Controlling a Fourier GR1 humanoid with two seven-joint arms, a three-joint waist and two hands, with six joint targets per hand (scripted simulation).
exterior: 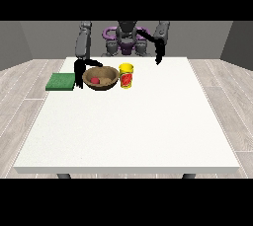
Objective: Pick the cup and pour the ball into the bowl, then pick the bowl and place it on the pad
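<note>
1. Bowl [101, 78]: brown, upright on the white counter [133, 131], far side near the robot. Red ball [95, 80] sits inside it.
2. Cup [126, 75]: yellow, upright, just beside the bowl on the view's right, touching or nearly so. Pour looks done, judging by the ball in the bowl.
3. Pad [61, 81]: green, flat, near the bowl on the view's left, at the counter edge.
4. Hand at the view's left [80, 72]: between bowl and pad, right at the bowl's rim, one finger or thumb stretched over the rim's far side. Whether it's actually clamped on the rim or just resting there – can't tell.
5. Hand at the view's right [158, 57]: well apart from the bowl, beyond the cup, hanging above the counter, holding nothing. Finger state – can't tell.
6. Risks from here:
   - One-sided rim hold could tip the bowl on lift, so ball rolls out.
   - Bowl swinging out may knock the cup, it's that close.
   - Pad is at the counter edge; overshoot could leave the bowl half off the pad.
7. Writing: cup has a red label; no legible text or brand.
</note>
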